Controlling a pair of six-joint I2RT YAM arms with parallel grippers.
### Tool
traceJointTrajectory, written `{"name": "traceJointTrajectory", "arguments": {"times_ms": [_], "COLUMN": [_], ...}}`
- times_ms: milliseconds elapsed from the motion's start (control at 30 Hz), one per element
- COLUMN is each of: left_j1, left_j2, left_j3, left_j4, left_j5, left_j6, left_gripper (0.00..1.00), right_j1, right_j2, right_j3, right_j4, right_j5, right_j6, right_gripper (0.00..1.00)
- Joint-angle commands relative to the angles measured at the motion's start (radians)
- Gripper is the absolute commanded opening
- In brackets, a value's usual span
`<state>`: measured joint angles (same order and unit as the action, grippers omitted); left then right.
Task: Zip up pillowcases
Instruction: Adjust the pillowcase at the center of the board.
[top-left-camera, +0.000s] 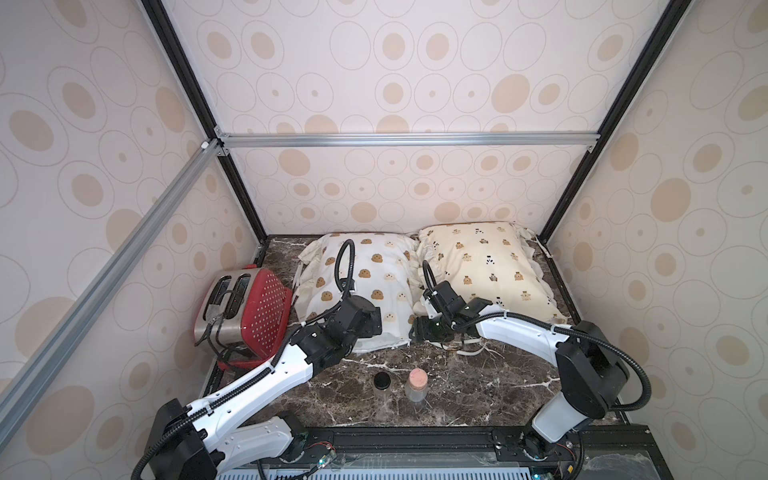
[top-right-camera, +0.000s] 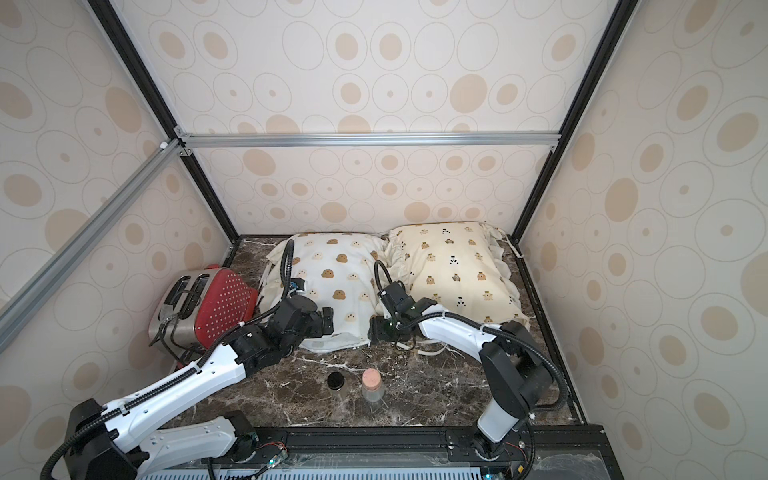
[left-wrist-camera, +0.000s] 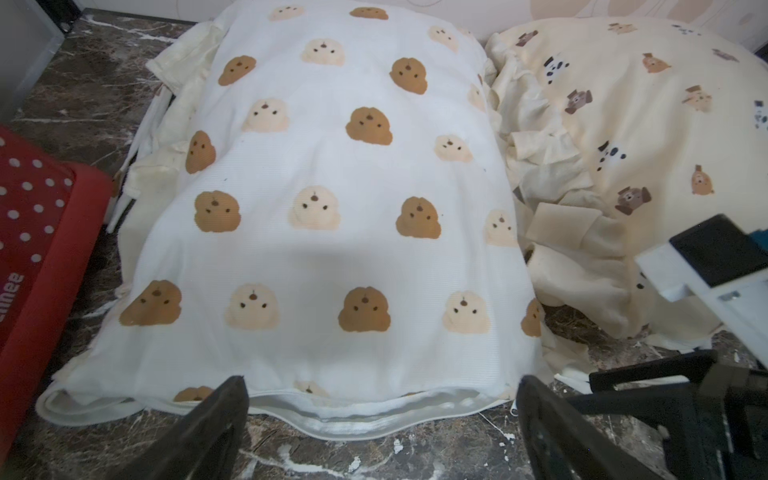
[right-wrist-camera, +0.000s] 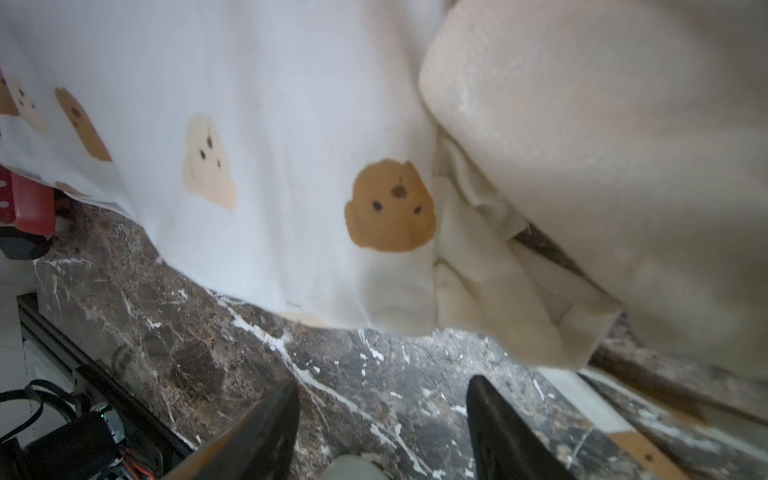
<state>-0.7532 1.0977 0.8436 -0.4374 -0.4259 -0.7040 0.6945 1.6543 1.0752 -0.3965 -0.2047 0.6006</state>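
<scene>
Hovering at the near edge of the white pillowcase (left-wrist-camera: 332, 166), the left claw (left-wrist-camera: 380, 384) is spread as wide as it goes, w/ nothing in it. Just ahead of its tips, between the two fingers, runs the zip seam (left-wrist-camera: 374, 415). It gapes, pale lining showing, so prob. not zipped yet. Can't spot the zip pull anywhere.

The right claw (right-wrist-camera: 384, 382) is part-spread and empty, low over the marble table (right-wrist-camera: 208, 332). Ahead of it is that pillowcase's near corner. Pressed against the corner is the ruffle (right-wrist-camera: 498, 291) of the cream pillowcase (right-wrist-camera: 602, 124), which lies beyond this claw, side by side w/ the white one.

What could go wrong:
- No pull in sight, so a blind close by either claw likely pinches loose cloth or lining, not the zip.
- Stuffed case is soft and nothing pins it. A tug along the seam could drag or bunch the whole thing instead of closing it.
- Right claw going in at the corner may snag the cream ruffle or a tie string and haul the wrong case.
- Claws are close to each other, so converging on one seam risks a bump.
- Red toaster (top-left-camera: 249, 307) sits just off the left claw's outer side, so a wide swing could knock it.
</scene>
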Motion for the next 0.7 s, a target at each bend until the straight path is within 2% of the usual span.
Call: {"name": "traceJointTrajectory", "arguments": {"times_ms": [0, 200, 367, 667], "left_j1": [0.009, 0.057, 0.19, 0.419], "left_j2": [-0.019, -0.026, -0.067, -0.121], "left_j3": [-0.014, -0.044, -0.119, -0.218], "left_j4": [-0.077, -0.112, -0.089, -0.062], "left_j5": [-0.075, -0.091, 0.004, 0.101], "left_j6": [-0.057, -0.112, -0.165, -0.228], "left_gripper": [0.99, 0.98, 0.91, 0.79], "right_j1": [0.001, 0.007, 0.008, -0.017], "right_j2": [0.039, 0.153, 0.231, 0.341], "right_j3": [0.042, 0.109, 0.154, 0.238], "right_j4": [0.018, 0.042, 0.059, 0.041], "right_j5": [0.007, 0.001, 0.01, 0.108], "right_j6": [-0.006, -0.021, -0.045, -0.09], "right_gripper": [0.67, 0.65, 0.64, 0.64]}}
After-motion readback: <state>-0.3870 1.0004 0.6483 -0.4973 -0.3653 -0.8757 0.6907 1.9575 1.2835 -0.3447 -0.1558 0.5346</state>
